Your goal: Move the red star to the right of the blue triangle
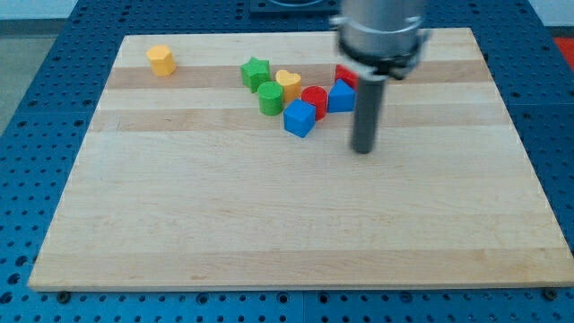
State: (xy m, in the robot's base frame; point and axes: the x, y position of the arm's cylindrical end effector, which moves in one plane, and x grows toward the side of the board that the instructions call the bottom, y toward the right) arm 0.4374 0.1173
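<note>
The red star (344,74) lies near the view's top, partly hidden behind the rod, touching the upper right of the blue triangle (340,97). My tip (362,150) rests on the board just below and to the right of the blue triangle, a little apart from it. A red cylinder (314,100) sits to the left of the blue triangle.
A blue cube (300,118), a green cylinder (270,98), a green star (256,73) and a yellow heart (288,82) cluster left of the triangle. A yellow hexagonal block (161,59) sits alone at the top left. The wooden board (269,215) lies on a blue perforated table.
</note>
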